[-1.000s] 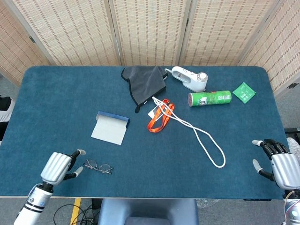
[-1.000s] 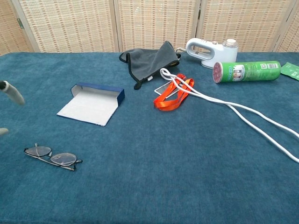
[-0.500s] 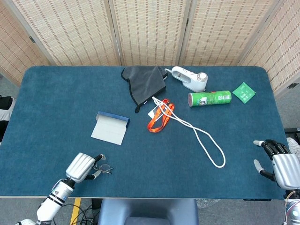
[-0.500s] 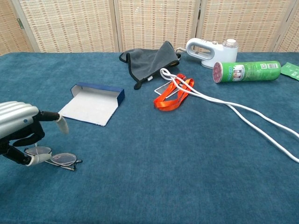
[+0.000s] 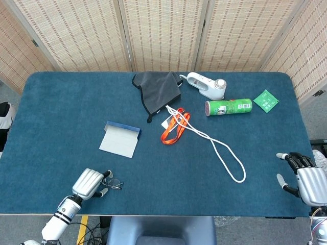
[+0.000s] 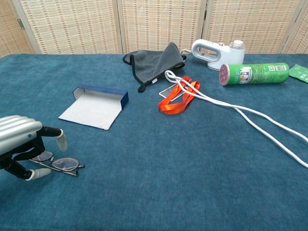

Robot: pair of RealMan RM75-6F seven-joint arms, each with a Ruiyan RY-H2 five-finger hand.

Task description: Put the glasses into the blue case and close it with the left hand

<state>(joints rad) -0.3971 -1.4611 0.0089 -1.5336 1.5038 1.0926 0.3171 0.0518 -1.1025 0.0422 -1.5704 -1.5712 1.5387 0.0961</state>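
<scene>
From the head view, the left hand (image 5: 89,183) sits over one end of the glasses (image 5: 113,183) at the near edge of the surface (image 5: 61,117), below the open blue case (image 5: 121,139). The right hand (image 5: 306,179) rests apart, fingers spread.

From the chest view, the left hand's fingers (image 6: 58,137) arch over the glasses (image 6: 62,164); whether they grip, I cannot tell.

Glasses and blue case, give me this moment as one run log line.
left hand: over glasses, grasp unclear | blue case: open, empty | right hand: idle at table edge | step: pick-up
</scene>
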